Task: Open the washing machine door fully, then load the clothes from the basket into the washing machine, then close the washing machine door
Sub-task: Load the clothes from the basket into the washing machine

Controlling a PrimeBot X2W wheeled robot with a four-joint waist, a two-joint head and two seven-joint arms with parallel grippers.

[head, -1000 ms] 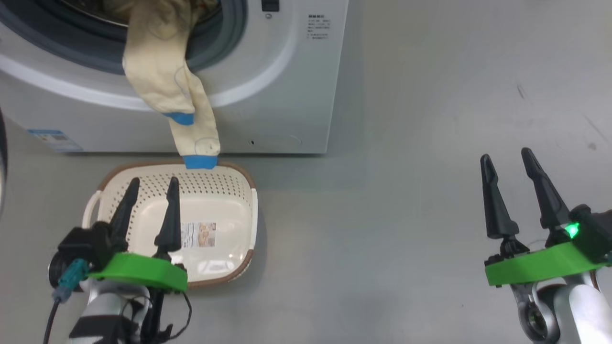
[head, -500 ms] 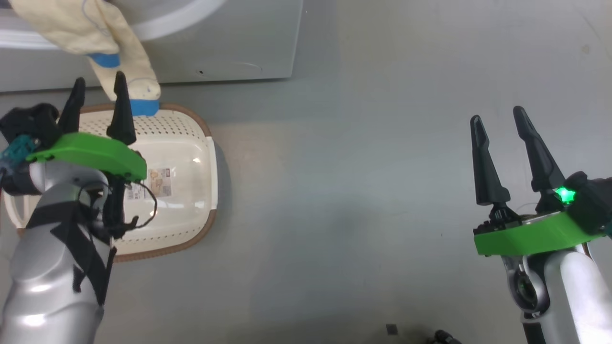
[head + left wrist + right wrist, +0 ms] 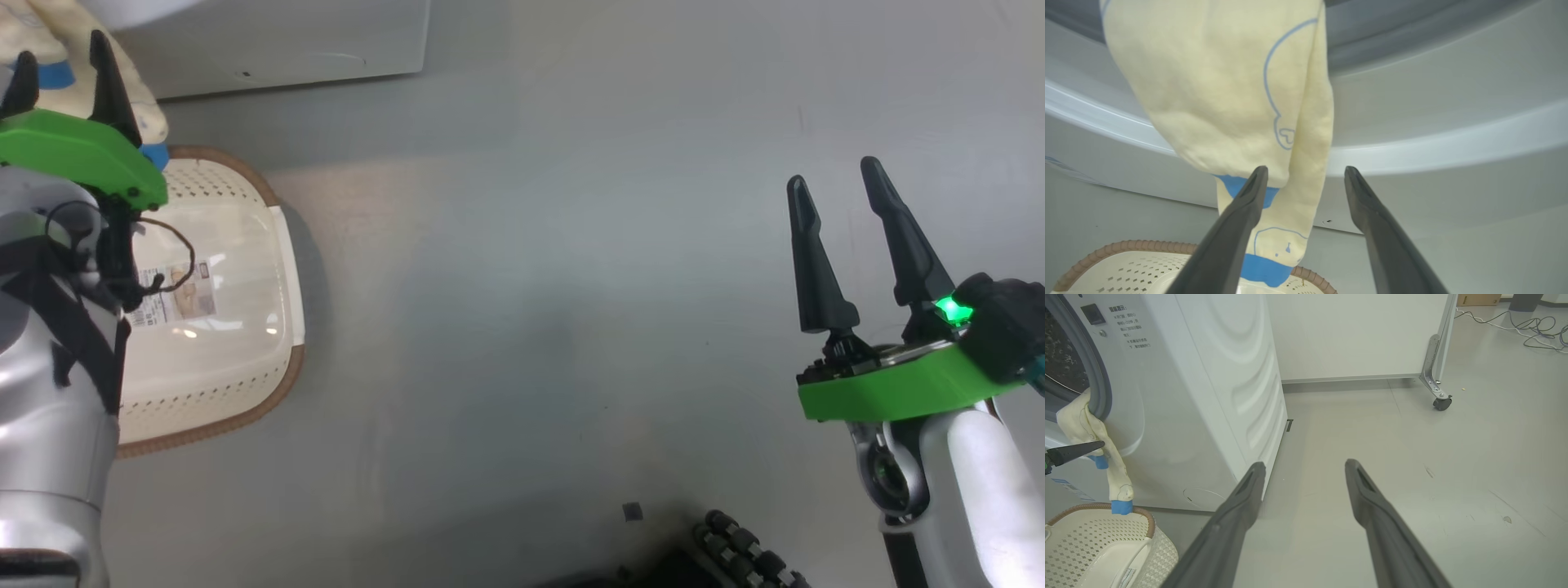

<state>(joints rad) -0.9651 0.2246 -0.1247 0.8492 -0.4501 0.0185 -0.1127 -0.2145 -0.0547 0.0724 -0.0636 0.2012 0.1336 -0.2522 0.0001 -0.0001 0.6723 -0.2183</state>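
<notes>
Smooth pale grey floor (image 3: 1453, 465), lightly scuffed, evenly lit. At twelve o'clock in the right wrist view, a white partition panel (image 3: 1355, 335) on a black caster (image 3: 1442, 403). Loose cables (image 3: 1531, 330) trail at two o'clock.

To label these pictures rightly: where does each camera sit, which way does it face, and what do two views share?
Head view: on the head, facing down at the floor and the basket; left gripper, right gripper, both forearms show.
Left wrist view: on the left wrist, facing the clothes hanging down the washing machine; its open fingers show.
Right wrist view: on the right wrist, facing the machine's side and floor; own fingers show.
Shared: both wrist views show clothes and basket.
</notes>
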